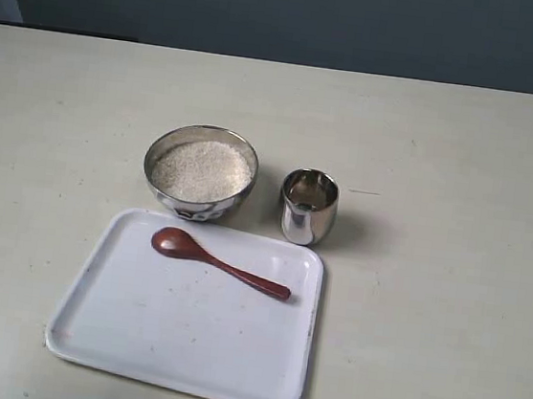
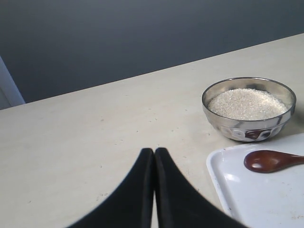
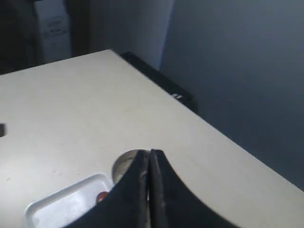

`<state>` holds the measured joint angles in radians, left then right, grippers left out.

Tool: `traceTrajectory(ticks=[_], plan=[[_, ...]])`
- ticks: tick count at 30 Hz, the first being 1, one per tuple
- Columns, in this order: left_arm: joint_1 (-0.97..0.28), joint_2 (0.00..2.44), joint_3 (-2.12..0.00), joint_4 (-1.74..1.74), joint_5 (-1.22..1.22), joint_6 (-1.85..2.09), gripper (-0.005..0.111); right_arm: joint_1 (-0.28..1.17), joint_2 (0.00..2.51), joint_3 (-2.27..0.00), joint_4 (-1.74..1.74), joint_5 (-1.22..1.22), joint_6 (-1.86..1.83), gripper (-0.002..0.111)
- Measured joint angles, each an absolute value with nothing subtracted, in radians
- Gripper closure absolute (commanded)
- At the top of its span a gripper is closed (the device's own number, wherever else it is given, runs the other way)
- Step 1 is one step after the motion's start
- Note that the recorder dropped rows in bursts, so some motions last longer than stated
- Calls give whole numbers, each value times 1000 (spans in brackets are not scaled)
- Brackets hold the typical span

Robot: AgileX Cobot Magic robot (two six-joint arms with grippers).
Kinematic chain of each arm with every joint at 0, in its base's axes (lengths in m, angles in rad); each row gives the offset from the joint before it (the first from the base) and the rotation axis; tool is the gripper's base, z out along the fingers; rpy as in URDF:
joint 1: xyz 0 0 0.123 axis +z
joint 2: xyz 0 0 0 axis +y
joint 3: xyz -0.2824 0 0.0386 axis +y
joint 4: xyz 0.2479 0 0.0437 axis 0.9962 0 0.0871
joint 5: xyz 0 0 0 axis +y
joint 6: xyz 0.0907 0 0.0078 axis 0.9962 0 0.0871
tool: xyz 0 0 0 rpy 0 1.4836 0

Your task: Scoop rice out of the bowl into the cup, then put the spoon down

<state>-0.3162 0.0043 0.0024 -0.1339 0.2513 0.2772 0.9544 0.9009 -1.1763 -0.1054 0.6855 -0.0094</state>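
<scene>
The steel bowl (image 1: 181, 209) holds off-white rice (image 1: 202, 170) near the table's middle. To its right stands the small steel cup (image 1: 307, 220), upright. The reddish-brown wooden spoon (image 1: 216, 262) lies on a white tray (image 1: 183, 339) in front of both, its handle pointing right. Neither gripper shows in the exterior view. In the left wrist view my left gripper (image 2: 154, 152) is shut and empty above bare table, apart from the bowl (image 2: 247, 129), rice (image 2: 247, 103) and spoon (image 2: 270, 161). My right gripper (image 3: 149, 153) is shut and empty, hiding most of a steel rim (image 3: 121, 164).
The beige table (image 1: 447, 307) stretches wide on both sides of the tray. A dark wall runs behind its far edge. In the right wrist view a tray (image 3: 61, 204) corner and a red bit of the spoon (image 3: 101, 196) show beside the finger.
</scene>
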Motion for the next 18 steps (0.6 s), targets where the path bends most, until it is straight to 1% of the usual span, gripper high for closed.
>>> traceTrajectory(ticks=[4, 7, 10, 13, 18], plan=[[-316, 4, 2, -134, 251, 277, 106, 712, 871, -1137, -40, 646, 0, 108], [-316, 4, 2, -134, 251, 277, 106, 517, 811, -1049, -11, 596, 0, 108], [-316, 4, 2, -134, 251, 277, 106, 340, 699, -925, 0, 551, 0, 108], [-316, 4, 2, -134, 251, 277, 106, 196, 568, -784, 0, 508, -9, 108], [-316, 4, 2, -134, 251, 277, 106, 44, 340, -542, 0, 427, -96, 108]])
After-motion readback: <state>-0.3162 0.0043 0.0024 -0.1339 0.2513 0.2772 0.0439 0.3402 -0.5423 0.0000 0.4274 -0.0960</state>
